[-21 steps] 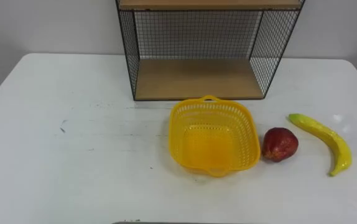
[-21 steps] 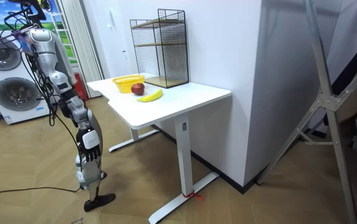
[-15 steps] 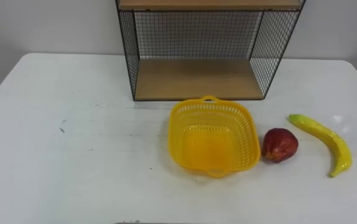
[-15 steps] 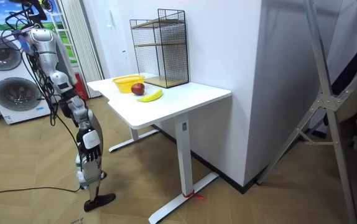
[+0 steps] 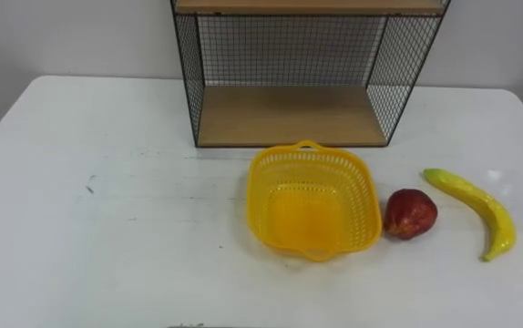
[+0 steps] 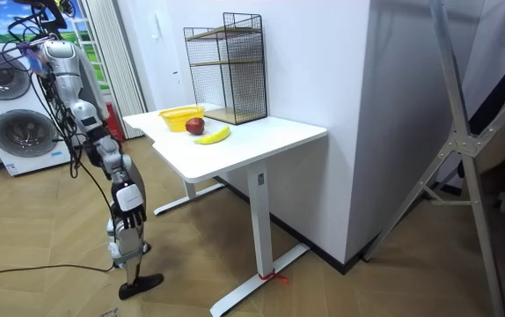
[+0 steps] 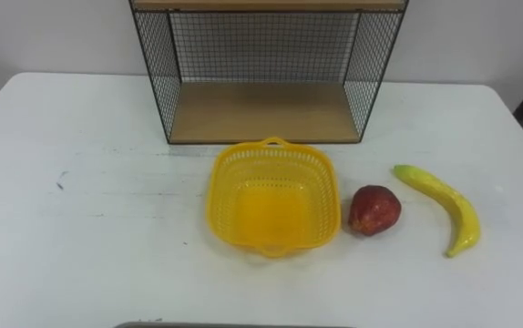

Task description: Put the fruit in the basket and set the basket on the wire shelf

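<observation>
Sitting empty before the wire shelf (image 5: 291, 114), the basket (image 5: 312, 200) has the red fruit (image 5: 411, 212) just beside it, the banana (image 5: 476, 208) farther right. The right hand (image 6: 129, 199) hangs by the table (image 5: 107, 228), open and empty. A glancing pinch could roll the fruit or shove the basket.

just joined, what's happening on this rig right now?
Fruit-packing job, nothing loaded yet. The yellow basket sits empty on the white table, just in front of the wire shelf. The red apple lies close beside the basket on its right, and the banana lies further right, apart from the apple. In the room view the robot stands on the floor at the table's end, on the room view's left.
</observation>
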### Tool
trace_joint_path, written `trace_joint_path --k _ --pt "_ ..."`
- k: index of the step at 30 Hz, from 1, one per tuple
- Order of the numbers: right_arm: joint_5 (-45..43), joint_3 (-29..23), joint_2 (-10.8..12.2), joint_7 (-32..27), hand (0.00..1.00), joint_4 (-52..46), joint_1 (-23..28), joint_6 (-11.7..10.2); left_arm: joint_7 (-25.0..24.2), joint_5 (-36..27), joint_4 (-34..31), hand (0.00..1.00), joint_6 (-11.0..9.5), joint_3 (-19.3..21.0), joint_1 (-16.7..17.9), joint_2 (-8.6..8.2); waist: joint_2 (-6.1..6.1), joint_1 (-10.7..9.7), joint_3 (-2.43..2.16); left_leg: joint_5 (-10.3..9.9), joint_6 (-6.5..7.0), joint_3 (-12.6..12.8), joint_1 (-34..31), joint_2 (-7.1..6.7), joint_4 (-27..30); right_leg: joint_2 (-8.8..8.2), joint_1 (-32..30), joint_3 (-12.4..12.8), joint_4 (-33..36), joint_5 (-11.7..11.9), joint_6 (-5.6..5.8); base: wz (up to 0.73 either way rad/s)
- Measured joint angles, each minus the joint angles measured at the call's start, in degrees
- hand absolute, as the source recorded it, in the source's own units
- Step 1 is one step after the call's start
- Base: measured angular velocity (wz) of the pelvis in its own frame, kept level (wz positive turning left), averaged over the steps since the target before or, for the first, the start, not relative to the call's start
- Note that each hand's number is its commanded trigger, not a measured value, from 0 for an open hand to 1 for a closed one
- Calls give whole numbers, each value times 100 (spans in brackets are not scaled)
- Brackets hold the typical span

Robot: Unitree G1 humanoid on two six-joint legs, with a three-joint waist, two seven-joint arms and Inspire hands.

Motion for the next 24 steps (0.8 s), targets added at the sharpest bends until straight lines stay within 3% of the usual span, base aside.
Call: trace_joint_path --k 7,9,11,14,16,17,18,20,22,24 --pt "1167 -119 1 -539 0 241 57 -35 1 139 63 0 -17 4 17 -25 2 1 5 0 0 1 14 0 -1 4 27 7 -3 0 0 0" --pt "1684 -248 5 -701 0 321 112 -55 1 140 76 0 -35 89 24 -73 17 3 28 0 0 11 39 0 -5 2 37 15 7 0 0 0" --pt "2399 -473 6 -869 0 390 221 -107 1 133 70 0 -128 182 41 -114 47 -20 62 -2 -3 33 40 8 -13 7 20 35 9 -1 0 -4" --pt "3801 -736 15 -1080 0 424 469 -121 2 138 56 0 -173 453 83 -112 65 -28 69 -8 -14 65 69 20 -28 25 33 86 14 -3 -5 -6" --pt "4516 -1119 49 -1262 0 454 559 -115 6 137 56 0 -186 714 92 -116 78 -97 80 -10 -16 76 59 23 -18 31 23 112 21 -2 -7 -5" --pt "5107 -1591 56 -1454 0 467 553 -140 34 135 54 0 -227 865 142 -118 91 -168 84 -9 -16 91 61 22 -14 30 8 138 42 -3 -7 -11" --pt "5776 -2092 43 -1651 0 448 501 -275 88 129 53 0 -276 984 177 -119 104 -231 82 -10 -15 143 66 23 -1 31 1 177 69 -5 -8 -15" --pt "6696 -2588 32 -1946 0 289 383 -467 237 116 38 0 -318 1090 232 -106 82 -353 75 -9 -14 164 67 24 -3 28 -57 188 116 -18 -8 -9" --pt "7476 -3062 33 -2248 0 -260 384 -522 304 121 -139 0 -343 1193 296 -108 65 -487 68 -9 -13 157 64 21 5 27 -51 186 112 -17 -7 0" --pt "8146 -3437 30 -2546 0 -892 367 -772 403 105 -401 0 -425 1249 423 -72 21 -600 37 -9 -13 151 42 23 29 26 -77 177 104 -22 -8 2"
